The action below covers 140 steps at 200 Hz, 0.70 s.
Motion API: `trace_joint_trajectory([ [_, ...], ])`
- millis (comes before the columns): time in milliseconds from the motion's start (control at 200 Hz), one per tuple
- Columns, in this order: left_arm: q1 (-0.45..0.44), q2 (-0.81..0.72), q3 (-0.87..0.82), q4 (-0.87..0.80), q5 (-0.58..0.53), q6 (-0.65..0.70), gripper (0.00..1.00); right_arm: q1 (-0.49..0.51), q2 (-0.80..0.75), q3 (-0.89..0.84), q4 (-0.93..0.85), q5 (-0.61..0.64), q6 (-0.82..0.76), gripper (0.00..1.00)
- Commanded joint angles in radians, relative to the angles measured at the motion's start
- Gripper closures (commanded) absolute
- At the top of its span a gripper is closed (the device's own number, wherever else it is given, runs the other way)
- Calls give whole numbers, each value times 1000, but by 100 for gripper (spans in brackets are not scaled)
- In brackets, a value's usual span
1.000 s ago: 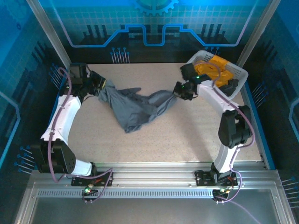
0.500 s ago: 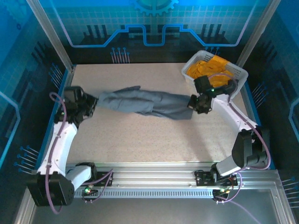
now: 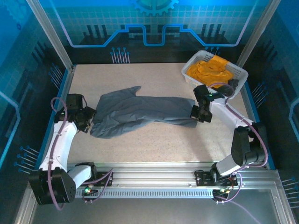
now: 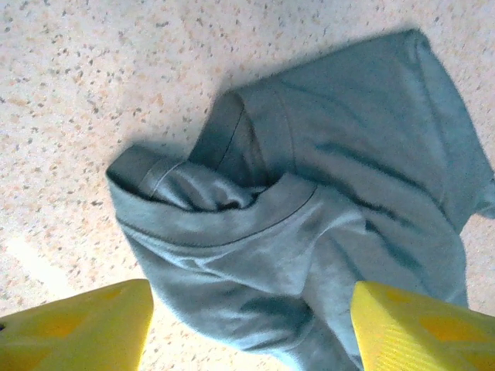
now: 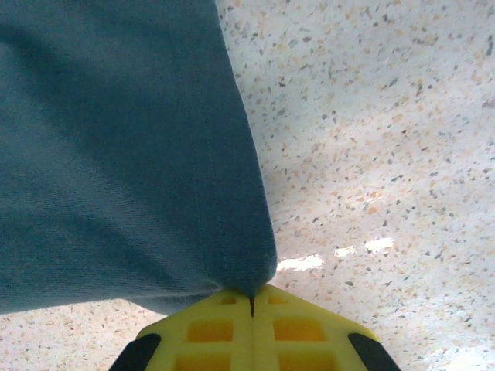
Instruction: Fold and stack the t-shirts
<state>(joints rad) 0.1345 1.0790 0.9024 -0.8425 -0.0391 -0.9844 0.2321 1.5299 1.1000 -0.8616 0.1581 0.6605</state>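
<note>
Pinching the slate-grey t-shirt [image 3: 140, 112], laid out sideways across the middle of the speckled counter [image 3: 154, 149] with its left end crumpled and its right end smoother, by the right-hand hem corner, with the right gripper [image 5: 251, 297] pressing its jaws together on the cloth. Hovering the left gripper [image 4: 251, 328] at the shirt's left end, jaws spread wide and straddling the bunched collar and sleeve. Showing the bright orange-yellow t-shirts [image 3: 210, 70] heaped inside the white lattice basket [image 3: 192, 63] at the far right corner, apart from the grey shirt.
</note>
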Motion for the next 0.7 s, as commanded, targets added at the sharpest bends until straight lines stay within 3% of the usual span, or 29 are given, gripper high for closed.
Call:
trace_joint_trajectory([
  [0,-66,-9,-7,-138,57,-42,34,-19,-22,36,-35,35,-48,100],
  [205,-312,131,-137,63,128,-211,30,-29,-5,22,-10,-11,-74,100],
  [490,-326,370,-201,401,119,-335,28,-46,47,-34,71,-174,-81,95],
  [555,-327,422,-193,442,120,-339,42,-62,75,-39,84,-205,-74,96],
  [675,-326,422,-192,483,106,-333,100,-81,84,-31,96,-218,-59,100],
  [695,-326,405,-189,477,98,-331,100,-81,76,-26,99,-218,-59,100],
])
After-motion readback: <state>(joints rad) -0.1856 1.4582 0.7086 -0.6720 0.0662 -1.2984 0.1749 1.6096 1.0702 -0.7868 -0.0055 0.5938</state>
